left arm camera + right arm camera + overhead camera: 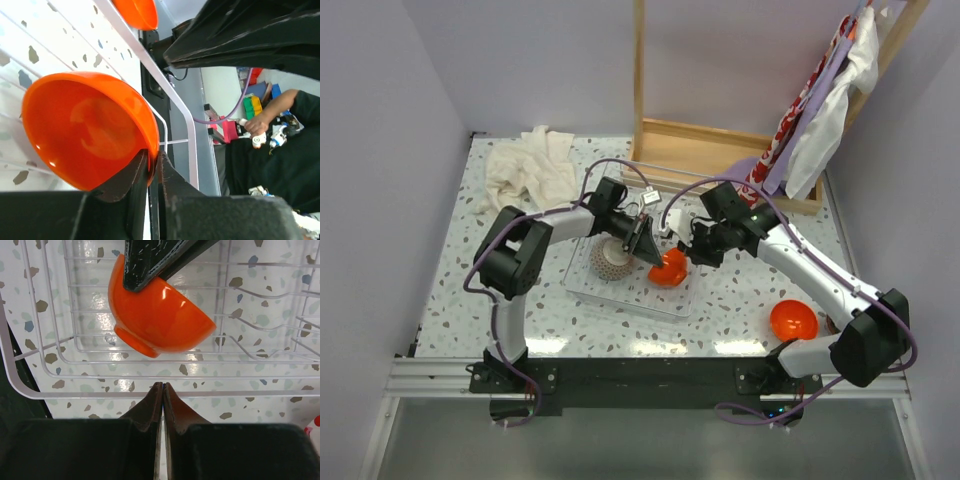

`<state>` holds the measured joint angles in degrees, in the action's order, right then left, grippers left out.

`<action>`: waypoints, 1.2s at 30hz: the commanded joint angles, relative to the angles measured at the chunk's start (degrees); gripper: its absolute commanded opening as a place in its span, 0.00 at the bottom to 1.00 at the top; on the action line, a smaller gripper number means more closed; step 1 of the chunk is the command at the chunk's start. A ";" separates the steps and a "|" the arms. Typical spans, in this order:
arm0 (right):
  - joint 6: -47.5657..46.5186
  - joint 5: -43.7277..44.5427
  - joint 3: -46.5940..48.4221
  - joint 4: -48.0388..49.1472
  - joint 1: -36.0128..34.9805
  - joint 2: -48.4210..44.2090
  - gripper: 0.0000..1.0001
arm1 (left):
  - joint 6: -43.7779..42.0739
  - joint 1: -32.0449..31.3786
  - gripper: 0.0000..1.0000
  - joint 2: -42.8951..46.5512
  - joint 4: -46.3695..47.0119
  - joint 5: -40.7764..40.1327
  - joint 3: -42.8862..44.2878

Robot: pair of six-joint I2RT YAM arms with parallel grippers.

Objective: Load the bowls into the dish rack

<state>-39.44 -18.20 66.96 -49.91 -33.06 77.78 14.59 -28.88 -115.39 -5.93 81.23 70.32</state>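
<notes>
Top view first: the left gripper (pixel 648 250) is over the middle of the dish rack (pixel 640 298), pinching an orange bowl (pixel 668 270). The right gripper (pixel 688 252) sits just beside that bowl at the rack's right end. Count from up here is one rack and three bowls: a speckled bowl (pixel 610 262) sitting in the rack's left half, the held orange one, and a second orange bowl (pixel 793 320) out on the table well right of the rack. There's also one crumpled cloth (pixel 530 170) beyond the rack to the left and one wooden frame (pixel 710 150) behind it. Left wrist view: the jaws are narrow, clamped on the orange bowl's (pixel 85 130) rim, with the bowl tipped on edge over the rack wires. The second orange one (pixel 137 12) peeks in past the rack's rim (pixel 170 85), so two bowls in this view. Right wrist view: the right gripper (pixel 163 387) is pinched shut on nothing, just outside the rack's near rail (pixel 250 394). One bowl shows here (pixel 165 320), hanging from the left fingers (pixel 150 260), foot pointing sideways. I can't tell if it's touching the wires yet. If it were me, I'd ease it down until the wires take the weight, then open slowly, staying clear of the speckled bowl.
</notes>
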 commanded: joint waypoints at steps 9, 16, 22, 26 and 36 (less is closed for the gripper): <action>1.56 -1.40 3.44 2.18 -0.25 1.06 0.06 | -12.30 4.97 0.27 3.86 -14.80 -21.02 -0.37; 2.09 -1.49 3.71 2.45 -0.78 1.76 0.06 | -20.19 6.73 0.33 5.53 -22.61 -22.61 2.35; 2.44 -1.67 4.58 2.97 -1.30 2.64 0.07 | -27.42 6.91 0.36 6.14 -33.44 -26.20 5.96; 2.44 -1.67 4.85 3.33 -1.48 2.99 0.07 | -26.19 6.65 0.40 8.08 -31.78 -28.41 6.75; 2.26 -1.14 5.29 2.54 -1.57 3.08 0.08 | -21.80 0.33 0.49 12.20 -33.26 -48.34 10.71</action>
<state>-37.47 -19.00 69.54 -48.31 -34.24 80.64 -8.12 -26.06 -107.57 -39.92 46.30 77.52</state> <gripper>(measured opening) 0.079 0.470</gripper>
